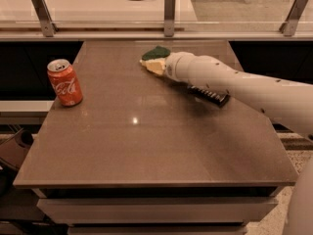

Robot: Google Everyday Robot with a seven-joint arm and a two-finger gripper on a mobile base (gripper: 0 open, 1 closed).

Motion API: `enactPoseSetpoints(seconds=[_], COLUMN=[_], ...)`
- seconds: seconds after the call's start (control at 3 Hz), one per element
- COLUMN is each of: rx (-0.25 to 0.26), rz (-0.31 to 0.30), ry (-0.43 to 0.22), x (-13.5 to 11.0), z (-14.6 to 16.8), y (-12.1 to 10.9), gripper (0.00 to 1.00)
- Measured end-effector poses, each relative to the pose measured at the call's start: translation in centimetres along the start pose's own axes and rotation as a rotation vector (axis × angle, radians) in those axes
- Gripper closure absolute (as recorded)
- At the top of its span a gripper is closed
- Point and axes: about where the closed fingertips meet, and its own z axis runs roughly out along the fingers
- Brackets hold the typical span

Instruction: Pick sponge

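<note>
- The small wavy sponge with a dark green scouring top (155,52) lies near the far edge of the brown tabletop (146,151).
- The white arm's gripper (153,65) sits at the sponge's near side; I cannot tell its grip, perhaps because the wrist hides it.
- A red can (64,82) reading "Coca-Cola" stands upright at the left.
- A flat black wrapper (211,95) lies under the arm, its print unreadable.

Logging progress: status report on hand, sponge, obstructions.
Hand at the sponge, far side of table. Sponge's green top visible beyond it. Black wrapper under arm; cola can far left.
</note>
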Motion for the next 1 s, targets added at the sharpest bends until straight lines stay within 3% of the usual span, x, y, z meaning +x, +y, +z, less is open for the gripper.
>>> enactPoseSetpoints(seconds=[0.33,1.0], rx=[-0.002,0.026], rz=[0.000,-0.020], ry=[0.000,-0.037], x=[0.0,-1.8], z=[0.1,-1.3], y=[0.1,-1.0], gripper=[1.00,1.00])
